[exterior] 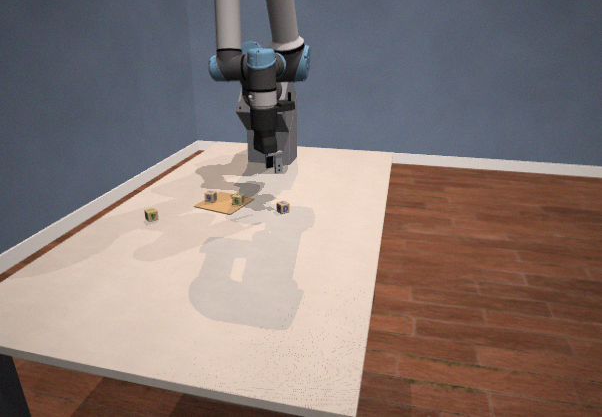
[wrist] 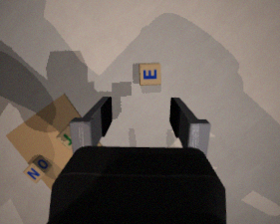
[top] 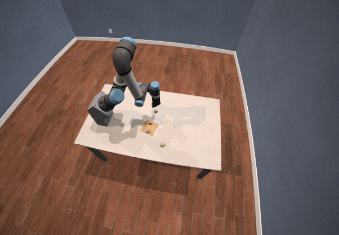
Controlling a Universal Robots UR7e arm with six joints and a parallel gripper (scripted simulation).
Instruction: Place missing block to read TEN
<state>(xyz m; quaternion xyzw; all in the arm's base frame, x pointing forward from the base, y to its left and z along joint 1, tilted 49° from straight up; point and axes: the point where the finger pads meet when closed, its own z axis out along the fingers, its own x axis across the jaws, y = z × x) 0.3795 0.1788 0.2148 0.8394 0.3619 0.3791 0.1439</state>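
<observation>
A tan mat (top: 154, 129) (exterior: 223, 206) (wrist: 32, 130) lies on the white table (top: 197, 149) (exterior: 150, 315). Two blocks stand on it: one with a blue N (top: 147, 130) (exterior: 211, 196) (wrist: 37, 168) and one with a green letter (top: 150, 123) (exterior: 237, 198) (wrist: 66, 139), partly hidden by a finger in the wrist view. The E block (top: 155, 111) (exterior: 283, 207) (wrist: 150, 74) lies off the mat, blue E on top. A fourth block with a green letter (top: 162, 145) (exterior: 151, 214) lies off the mat on the other side. My gripper (top: 155, 106) (exterior: 274, 164) (wrist: 140, 109) is open and empty, hanging above the table close to the E block.
The robot's grey base (top: 99, 111) (exterior: 290, 130) stands at the table's edge behind the mat. The arm's shadows fall across the table top.
</observation>
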